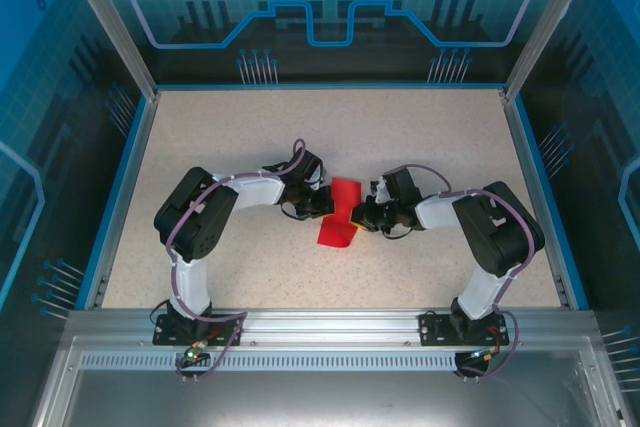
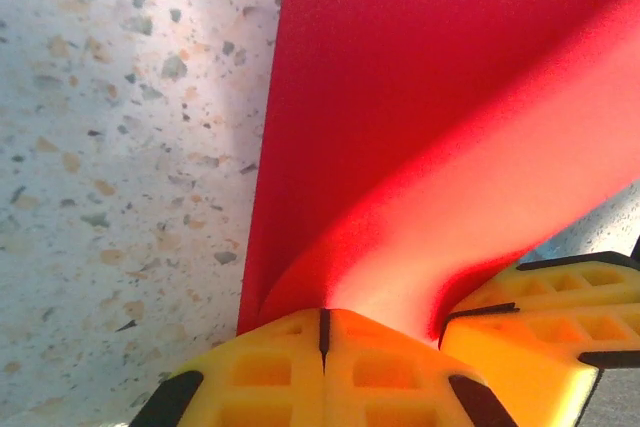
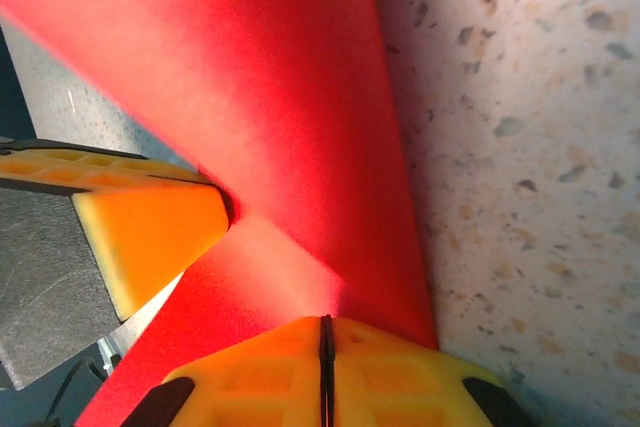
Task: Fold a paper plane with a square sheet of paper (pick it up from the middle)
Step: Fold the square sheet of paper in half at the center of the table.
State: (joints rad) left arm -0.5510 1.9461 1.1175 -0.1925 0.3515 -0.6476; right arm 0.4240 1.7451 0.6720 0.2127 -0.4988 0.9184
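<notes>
A thin, bright red sheet of paper (image 1: 337,231) is near the middle of the speckled beige surface (image 1: 250,137), between the two arms. It is not flat: it bends and curves, and part of it rises from the surface while the lower end reaches toward the near edge.

The left gripper (image 1: 322,203) comes to the sheet from the left side. In the left wrist view, its two yellow fingers (image 2: 260,367) are pressed together with only a thin dark line between them, and the red paper comes out just at their tips, so this gripper is closed and pinches the sheet. From there the paper spreads upward like a wide curved fan over the surface.

The right gripper (image 1: 357,215) comes from the right side, very close to the left one. In the right wrist view its yellow fingers (image 3: 400,387) are nearly together, and the red paper starts at their tips, but it is slightly open at the sheet. A yellow finger of the other gripper touches the paper just beside it.
</notes>
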